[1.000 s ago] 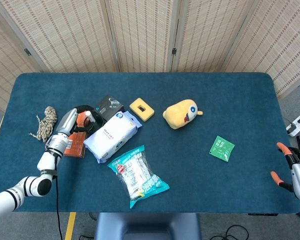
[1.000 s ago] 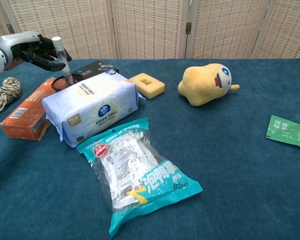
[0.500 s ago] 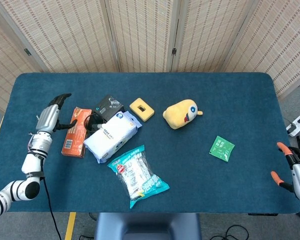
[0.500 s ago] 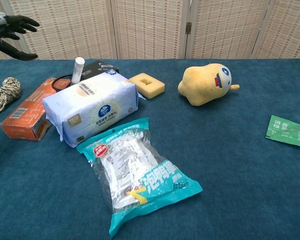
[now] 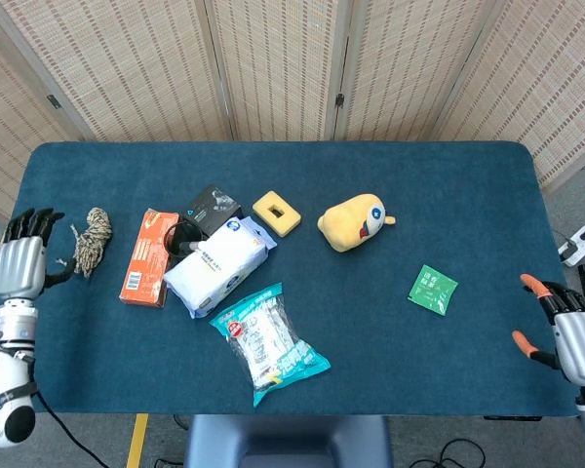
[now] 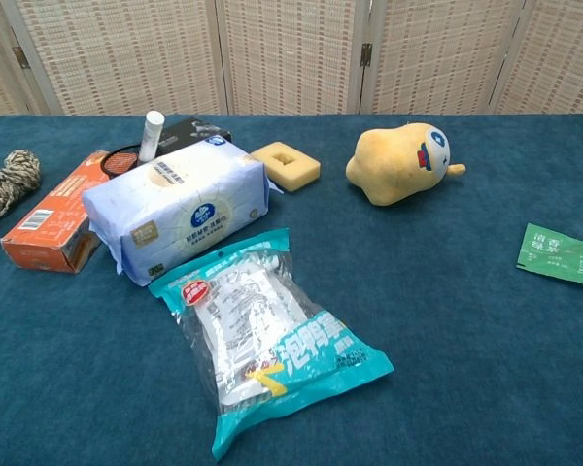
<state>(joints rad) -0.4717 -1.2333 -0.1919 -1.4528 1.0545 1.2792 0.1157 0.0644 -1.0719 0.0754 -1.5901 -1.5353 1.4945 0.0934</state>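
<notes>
My left hand (image 5: 22, 263) hangs at the table's left edge with its fingers spread, holding nothing, nearest the ball of twine (image 5: 90, 239). The twine also lies at the left edge of the chest view (image 6: 5, 183). My right hand (image 5: 565, 333) is at the right edge, fingers apart and empty, right of a green sachet (image 5: 432, 290). Neither hand appears in the chest view. A small white bottle (image 6: 152, 134) stands in a black cup beside an orange box (image 6: 56, 211).
A white tissue pack (image 6: 178, 207), a teal snack bag (image 6: 265, 340), a black box (image 5: 213, 207), a yellow square block (image 6: 285, 164) and a yellow plush toy (image 6: 402, 161) lie on the blue table (image 5: 468, 195). Folding screens stand behind.
My left hand let go of the white bottle, which now stands in the black cup, and drew back left past the twine to the table edge. My right hand shifted slightly.
</notes>
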